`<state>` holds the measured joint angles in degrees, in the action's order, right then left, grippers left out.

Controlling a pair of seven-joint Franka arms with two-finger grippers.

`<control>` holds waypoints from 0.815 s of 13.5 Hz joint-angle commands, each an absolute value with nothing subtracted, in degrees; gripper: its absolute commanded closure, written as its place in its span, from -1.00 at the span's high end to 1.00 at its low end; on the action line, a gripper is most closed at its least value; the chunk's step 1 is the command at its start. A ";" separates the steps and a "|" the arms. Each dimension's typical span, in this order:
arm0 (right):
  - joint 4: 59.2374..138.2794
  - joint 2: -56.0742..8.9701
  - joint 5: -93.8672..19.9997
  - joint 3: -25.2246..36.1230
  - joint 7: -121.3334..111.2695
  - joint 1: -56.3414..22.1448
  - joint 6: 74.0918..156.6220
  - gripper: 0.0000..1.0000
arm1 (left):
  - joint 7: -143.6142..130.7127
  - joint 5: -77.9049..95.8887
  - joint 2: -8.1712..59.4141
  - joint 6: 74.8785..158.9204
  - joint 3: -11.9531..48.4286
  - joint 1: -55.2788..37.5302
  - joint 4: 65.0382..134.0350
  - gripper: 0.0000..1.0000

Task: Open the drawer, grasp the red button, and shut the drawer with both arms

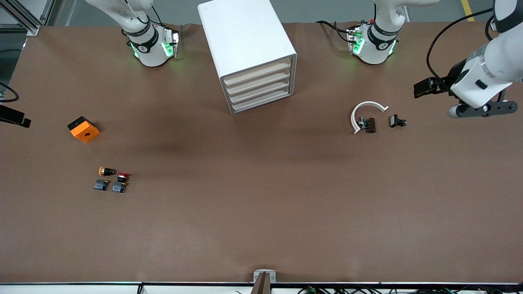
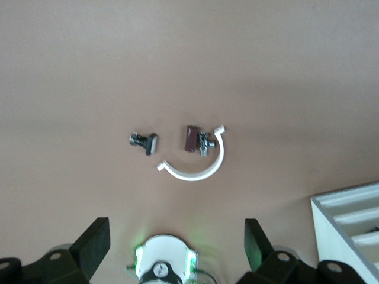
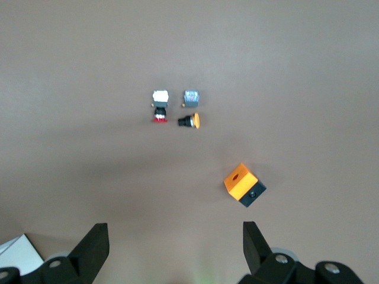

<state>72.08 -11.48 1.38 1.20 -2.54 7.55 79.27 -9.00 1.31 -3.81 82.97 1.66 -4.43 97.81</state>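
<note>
— Nearest the front camera lie two small blue-grey blocks (image 1: pixel 101 185), side by side toward my right arm's end of the table. What sits with them?

— Touching the one closer to the cabinet is the button (image 1: pixel 123 177), red cap, black stem; it is out on the bare table, not in any drawer. Just beside it, a little farther from the camera, is the orange-capped button (image 1: pixel 106 171) on its side. Farther still is the orange cube (image 1: pixel 83 129) with a hole in its top face.

— And the cabinet (image 1: pixel 249 53)?

— It stands between my two bases, its four cream drawer fronts facing the camera. Each drawer (image 1: pixel 260 81) is pushed in flush.

— Where are your grippers?

— My left gripper (image 2: pixel 174 242) hangs high over the left arm's end of the table, jaws spread wide with nothing between them. Under its wrist camera I see a white curved clip (image 1: pixel 365 112), a brown part (image 1: pixel 369 125) inside its arc and a small black part (image 1: pixel 396 121) just beside them. My right gripper (image 3: pixel 176 245) is partly in the front camera's sight, at the left edge; its wrist camera shows it over the buttons and the cube, jaws equally wide and empty.
</note>
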 commanded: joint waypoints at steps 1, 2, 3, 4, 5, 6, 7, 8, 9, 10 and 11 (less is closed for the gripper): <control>73.56 -8.96 0.88 1.32 -1.49 6.68 77.54 1.00 | -5.81 0.44 -15.45 93.23 1.84 -1.51 112.22 1.00; 73.56 -8.96 0.97 1.49 -1.41 6.94 77.17 1.00 | -4.32 0.44 -15.56 93.77 1.85 -0.71 111.80 1.00; 73.56 -8.88 0.97 1.49 -1.41 7.73 76.91 1.00 | -3.44 0.35 -15.30 93.95 1.76 -0.53 110.23 1.00; 73.65 -8.88 0.88 1.41 -1.93 8.87 76.03 1.00 | -3.34 0.35 -14.42 93.96 1.76 -0.01 107.87 1.00; 73.65 -8.88 0.70 1.32 -2.11 9.05 75.33 1.00 | -3.25 0.35 -12.24 93.78 1.84 0.52 104.54 1.00; 73.65 -8.18 0.62 1.32 -1.41 9.05 74.80 1.00 | -3.51 0.35 -9.69 93.43 1.85 0.53 100.76 1.00; 73.65 -7.83 0.35 1.32 -1.32 8.97 74.53 1.00 | -3.52 0.35 -6.80 92.99 1.85 0.44 96.98 1.00; 73.74 -7.82 0.35 1.41 -1.32 9.05 73.92 1.00 | -3.60 0.35 -4.77 92.12 1.85 0.27 93.90 1.00; 73.74 -7.82 -0.08 1.49 -1.41 9.14 72.96 1.00 | -3.60 0.35 -3.01 91.15 2.02 -0.08 91.43 1.00; 73.91 -7.39 -0.35 1.49 -1.32 9.14 72.78 1.00 | -3.60 0.35 -1.68 90.53 2.20 -0.17 89.58 1.00; 75.40 -6.08 -0.79 1.58 -1.32 8.71 72.86 1.00 | -3.60 0.35 -1.23 90.27 2.20 -0.35 88.52 1.00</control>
